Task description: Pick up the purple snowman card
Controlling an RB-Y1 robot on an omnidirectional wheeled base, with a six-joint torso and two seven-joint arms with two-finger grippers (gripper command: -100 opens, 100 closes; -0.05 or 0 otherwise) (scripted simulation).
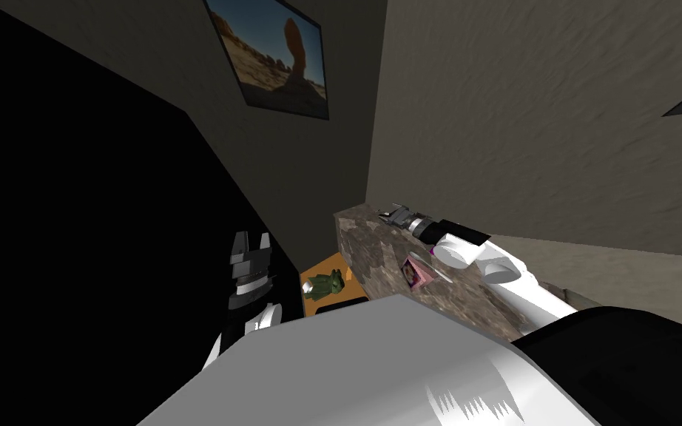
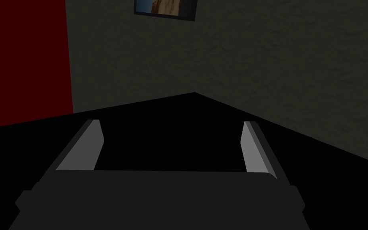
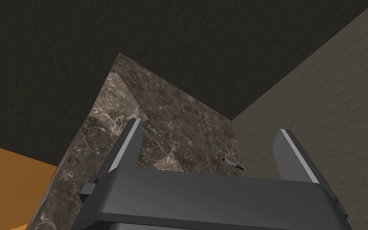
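The right gripper, jaws open, hovers over the desk; the card lies at its 5 o'clock. The left gripper has its jaws open too.

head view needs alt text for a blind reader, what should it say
The right gripper, jaws open, reaches over the far end of a brown marbled counter, beyond a pinkish purple card sitting on the counter beside its forearm. The left gripper, jaws open, stands against a black area, and a green toy figure is on the orange floor.
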